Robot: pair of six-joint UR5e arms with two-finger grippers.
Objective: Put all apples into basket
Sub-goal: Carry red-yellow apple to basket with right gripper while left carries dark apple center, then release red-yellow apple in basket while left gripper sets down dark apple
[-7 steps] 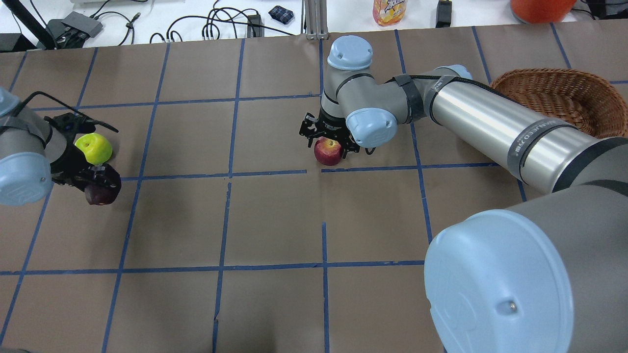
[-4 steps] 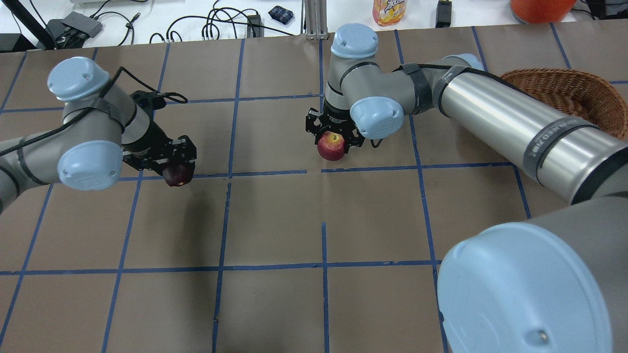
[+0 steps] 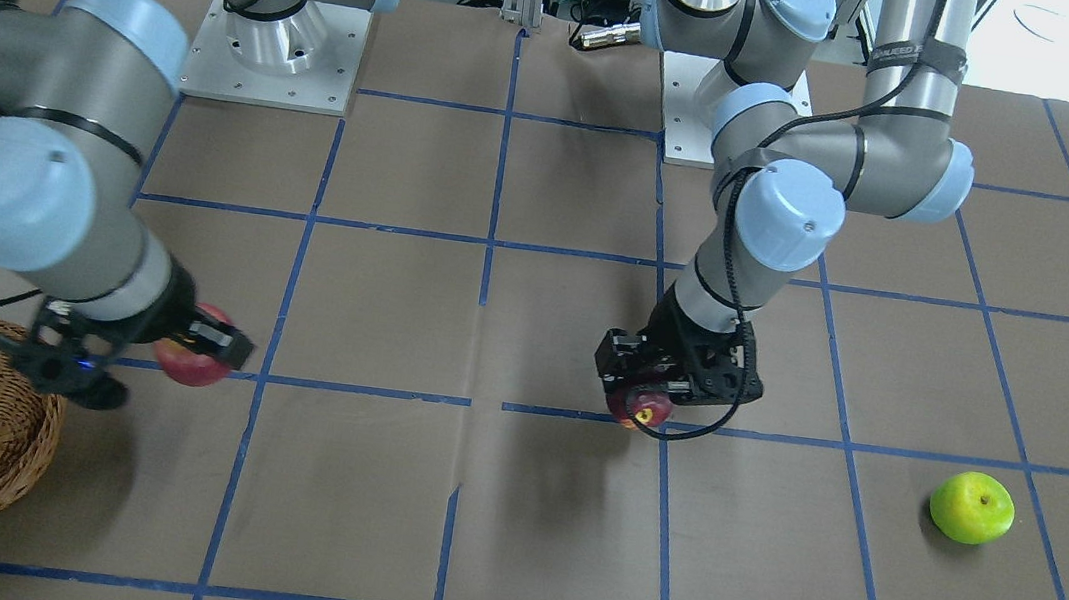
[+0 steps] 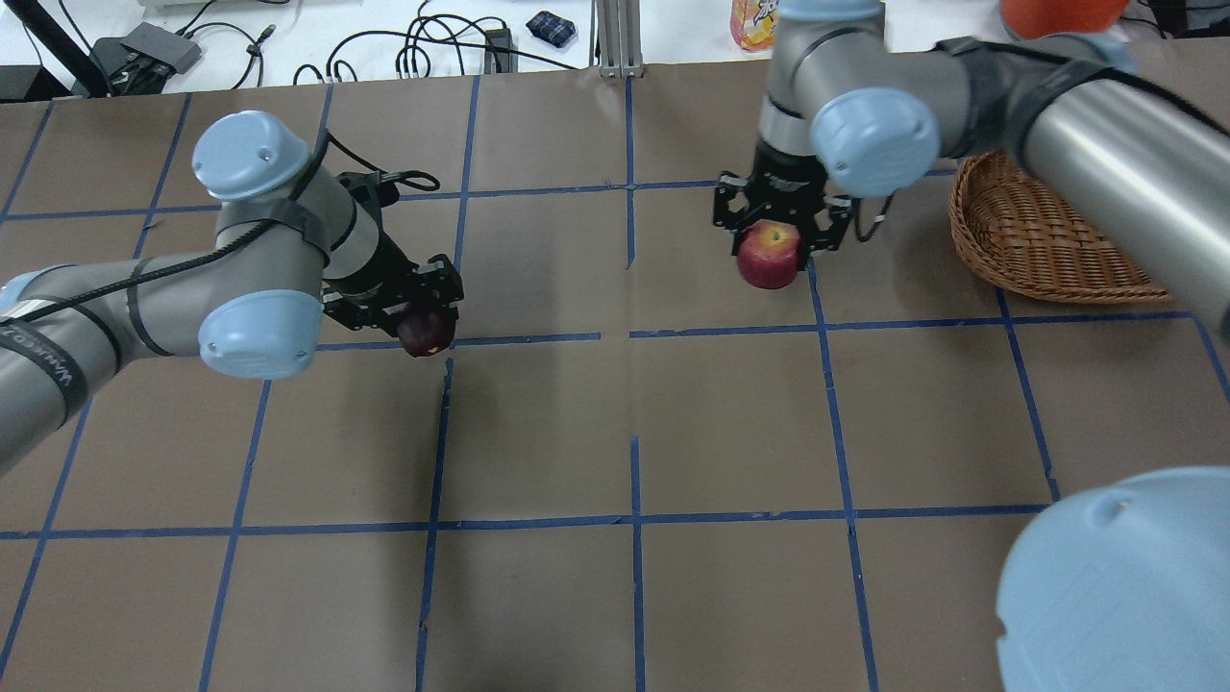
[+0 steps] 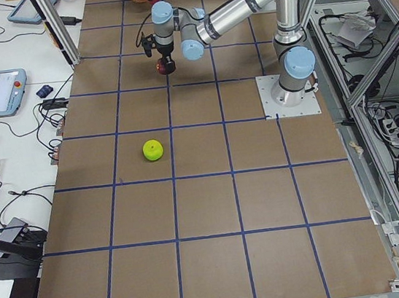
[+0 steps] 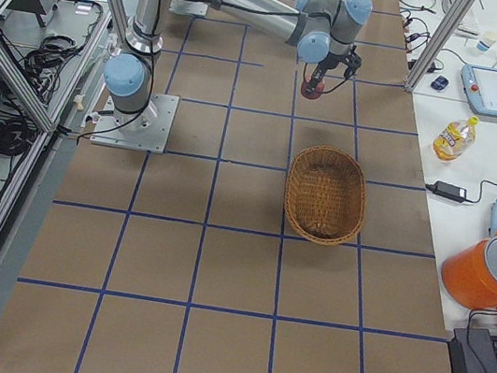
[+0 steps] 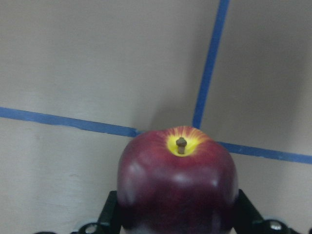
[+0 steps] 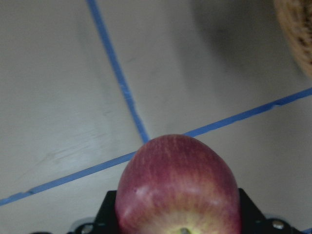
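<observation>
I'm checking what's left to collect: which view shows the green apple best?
The exterior front-facing view: the green apple sits unobstructed. Exterior left shows it small; the overhead, exterior right and wrist views don't show it.

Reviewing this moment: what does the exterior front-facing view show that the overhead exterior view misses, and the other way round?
Front-facing only: the green apple lying on the table, and the arms' base plates. Overhead only: the cables and bottle beyond the table's far edge. Both: the left claw shut on the maroon apple, the right claw shut on the red apple, and the basket.
</observation>
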